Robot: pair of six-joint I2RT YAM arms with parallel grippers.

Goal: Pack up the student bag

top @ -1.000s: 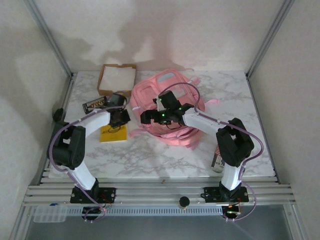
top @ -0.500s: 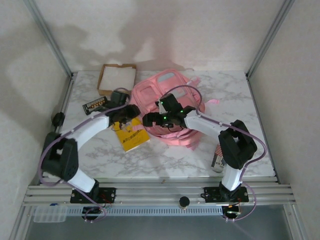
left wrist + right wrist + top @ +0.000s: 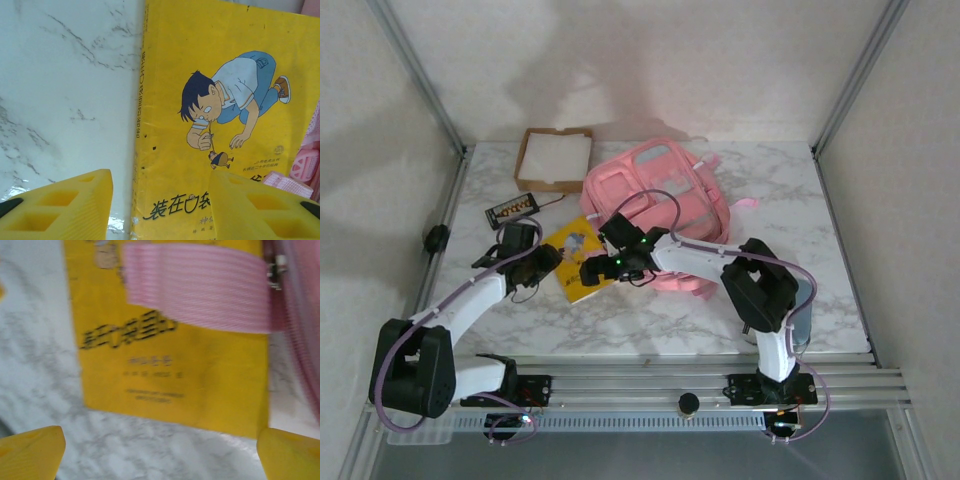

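On the marble table (image 3: 800, 200) we see a pink backpack (image 3: 665, 185), a yellow book (image 3: 575, 250) partly under its strap, a shallow cardboard box (image 3: 556, 158) and, perhaps, a calculator (image 3: 512, 209).

In the left wrist view the yellow book (image 3: 220, 125) runs off the bottom and right edges, and one pad (image 3: 250, 205) of the left end effector (image 3: 159, 210) covers the end of its title line. The student bag (image 3: 309, 165) is a sliver cut by the right edge. The right wrist view is blurred: the book's print cannot be read, a pink strap (image 3: 200, 287) hides the cover's top, and the fingertips of the right end effector (image 3: 160, 450) are clipped at the bottom corners. In the top view the right arm (image 3: 695, 256) covers the bag's lower edge and most of a grey object (image 3: 804, 315) at lower right; the dark item (image 3: 512, 209) at upper left is too small to identify.
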